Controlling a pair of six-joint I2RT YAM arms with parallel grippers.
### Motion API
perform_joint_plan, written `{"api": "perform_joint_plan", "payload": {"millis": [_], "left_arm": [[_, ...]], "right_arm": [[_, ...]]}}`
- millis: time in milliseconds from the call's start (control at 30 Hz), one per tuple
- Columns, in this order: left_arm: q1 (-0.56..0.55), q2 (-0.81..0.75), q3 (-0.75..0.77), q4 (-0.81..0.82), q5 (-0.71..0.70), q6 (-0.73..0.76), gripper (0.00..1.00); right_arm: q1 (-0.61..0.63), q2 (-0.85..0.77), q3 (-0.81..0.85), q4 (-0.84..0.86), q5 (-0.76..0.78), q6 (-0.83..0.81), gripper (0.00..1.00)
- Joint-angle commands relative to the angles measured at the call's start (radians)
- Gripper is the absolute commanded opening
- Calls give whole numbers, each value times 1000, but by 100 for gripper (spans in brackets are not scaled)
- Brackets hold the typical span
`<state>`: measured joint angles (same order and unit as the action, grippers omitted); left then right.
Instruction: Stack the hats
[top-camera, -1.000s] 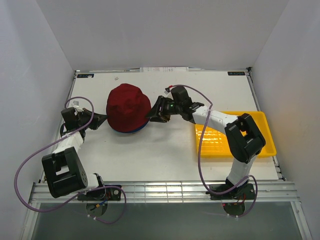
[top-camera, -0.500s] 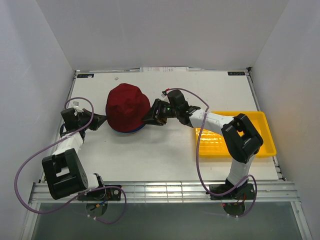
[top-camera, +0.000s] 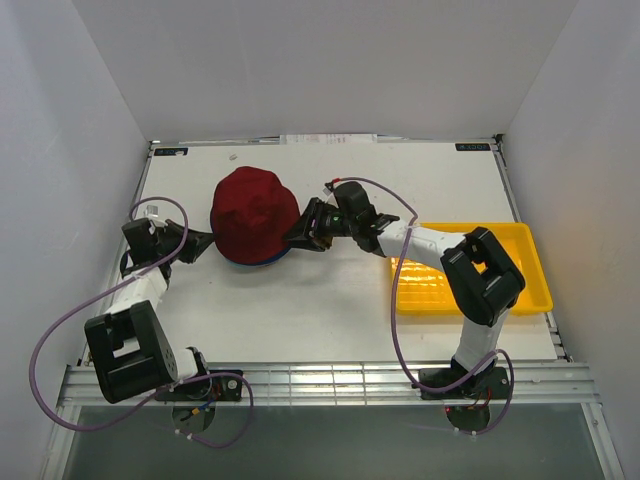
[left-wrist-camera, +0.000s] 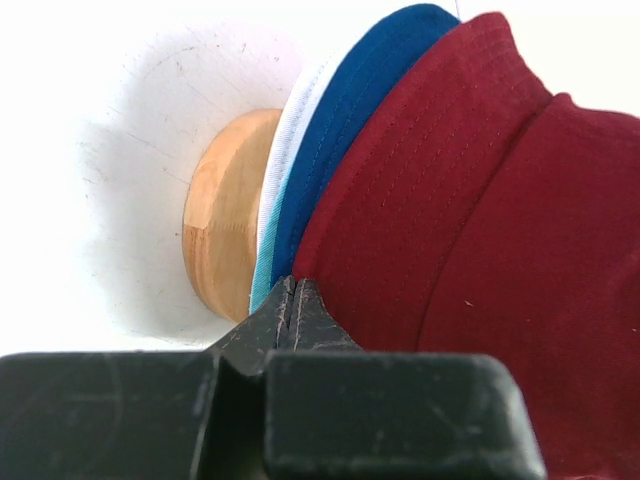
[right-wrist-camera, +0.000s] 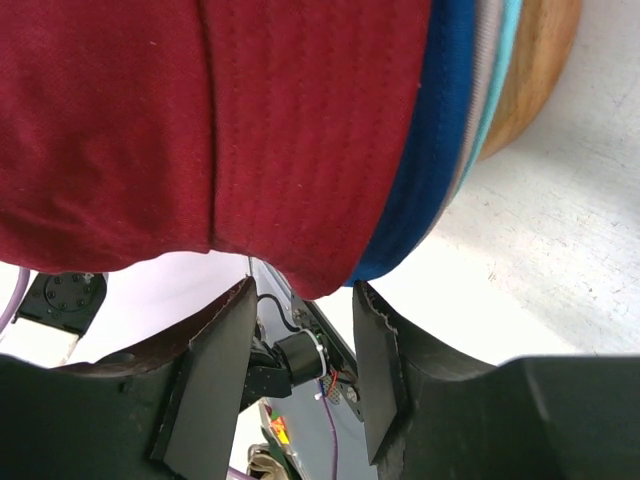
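Observation:
The hats sit stacked on a round wooden stand (left-wrist-camera: 222, 215) at the table's middle left. A dark red hat (top-camera: 255, 210) is on top, covering the others. Under its brim (left-wrist-camera: 400, 190) show the edges of a royal blue hat (left-wrist-camera: 335, 130), a pale grey one (left-wrist-camera: 288, 150) and a teal one (left-wrist-camera: 260, 275). My left gripper (top-camera: 207, 243) is shut, its tips (left-wrist-camera: 293, 285) pressed against the brim edges on the stack's left with nothing seen between them. My right gripper (top-camera: 297, 238) is open at the stack's right; the red brim's lowest edge (right-wrist-camera: 300, 270) hangs just at the gap between its fingertips.
A yellow plastic tray (top-camera: 520, 240) lies at the right of the table, partly under the right arm's elbow. The wooden stand (right-wrist-camera: 535, 60) shows below the brims in the right wrist view. White walls close in the table on three sides.
My right gripper has barely moved at the stack's right brim and has stayed open. The left gripper has kept its place, shut, at the left brim.

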<state>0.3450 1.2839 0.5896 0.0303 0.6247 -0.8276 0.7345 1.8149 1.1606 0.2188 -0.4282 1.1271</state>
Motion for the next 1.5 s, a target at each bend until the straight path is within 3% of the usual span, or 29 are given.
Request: {"api": "perform_joint_plan", "payload": {"millis": [0,200,533,667,767,800,933,1233,1467], "left_arm": [[6,-21,-40,-82,-25,35,0],[6,-32,-59,-87,-23,36,0],[8,-51,-42,-116,-20,48,0],[6,-55,-16,-135,-22,54,0],[6,-58,6,-144,-25,58,11],[6,-61,10,-150,-25,58,22],[6,-75,36,-159,-28,58,41],[20,-115,113,-167,-98,33,49],[43,-43,160,15,-37,-62,54]], "right_arm": [[6,17,-4,59,12,19,49],[5,47,7,80,14,30,44],[-9,60,19,87,26,37,15],[-27,58,17,74,25,31,8],[-41,57,14,68,22,25,8],[-44,55,14,65,22,23,8],[-60,57,25,42,20,-3,8],[-86,76,74,-10,-12,-38,8],[-99,110,134,-65,-36,-78,8]]}}
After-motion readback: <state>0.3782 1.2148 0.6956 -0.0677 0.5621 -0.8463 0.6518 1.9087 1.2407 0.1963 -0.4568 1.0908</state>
